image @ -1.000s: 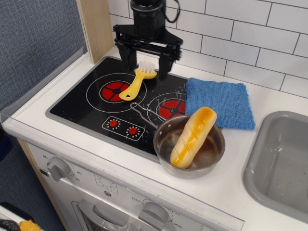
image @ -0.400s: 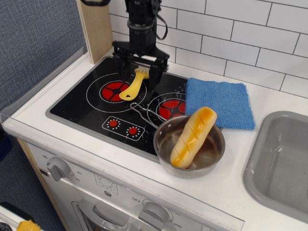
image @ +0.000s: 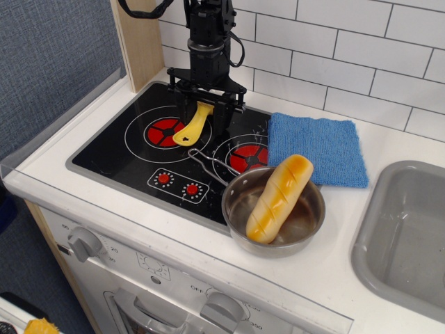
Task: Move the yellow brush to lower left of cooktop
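The yellow brush [image: 192,128] lies on the black cooktop [image: 115,152] by the back left burner, its handle tip pointing to the front left. My gripper [image: 206,115] stands straight down over the brush's bristle end and hides the bristles. Its two black fingers [image: 188,111] sit on either side of that end, still open around the brush. The brush still rests on the glass.
A steel pot [image: 236,219] holding a golden bread loaf [image: 279,197] sits at the cooktop's front right, its wire handle reaching toward the brush. A blue cloth [image: 318,147] lies to the right, a grey sink [image: 410,229] at far right, and a wooden panel [image: 139,42] at back left.
My gripper has come down over the brush's bristle end and its fingers have narrowed only partly, still open around it. The brush has barely moved.
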Action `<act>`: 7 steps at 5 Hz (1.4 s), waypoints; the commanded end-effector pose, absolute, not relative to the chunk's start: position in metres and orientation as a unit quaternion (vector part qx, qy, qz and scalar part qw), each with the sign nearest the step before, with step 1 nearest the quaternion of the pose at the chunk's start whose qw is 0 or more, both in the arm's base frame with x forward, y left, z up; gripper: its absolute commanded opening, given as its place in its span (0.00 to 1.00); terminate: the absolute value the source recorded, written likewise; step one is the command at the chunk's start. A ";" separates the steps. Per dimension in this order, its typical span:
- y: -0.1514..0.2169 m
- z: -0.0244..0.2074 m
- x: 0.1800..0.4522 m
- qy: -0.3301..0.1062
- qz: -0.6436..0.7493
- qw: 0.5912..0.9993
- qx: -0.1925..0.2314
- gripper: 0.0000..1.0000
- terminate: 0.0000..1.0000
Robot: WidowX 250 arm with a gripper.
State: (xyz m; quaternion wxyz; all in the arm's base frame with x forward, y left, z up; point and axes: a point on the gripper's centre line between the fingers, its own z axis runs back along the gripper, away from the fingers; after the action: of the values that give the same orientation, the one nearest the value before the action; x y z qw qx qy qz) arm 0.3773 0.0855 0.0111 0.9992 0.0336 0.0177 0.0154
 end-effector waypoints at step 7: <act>0.195 0.030 0.255 -0.061 0.003 0.998 0.017 0.00 0.00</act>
State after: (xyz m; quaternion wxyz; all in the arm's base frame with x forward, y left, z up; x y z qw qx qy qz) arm 0.2543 0.1884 0.0200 0.9988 0.0054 -0.0479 0.0063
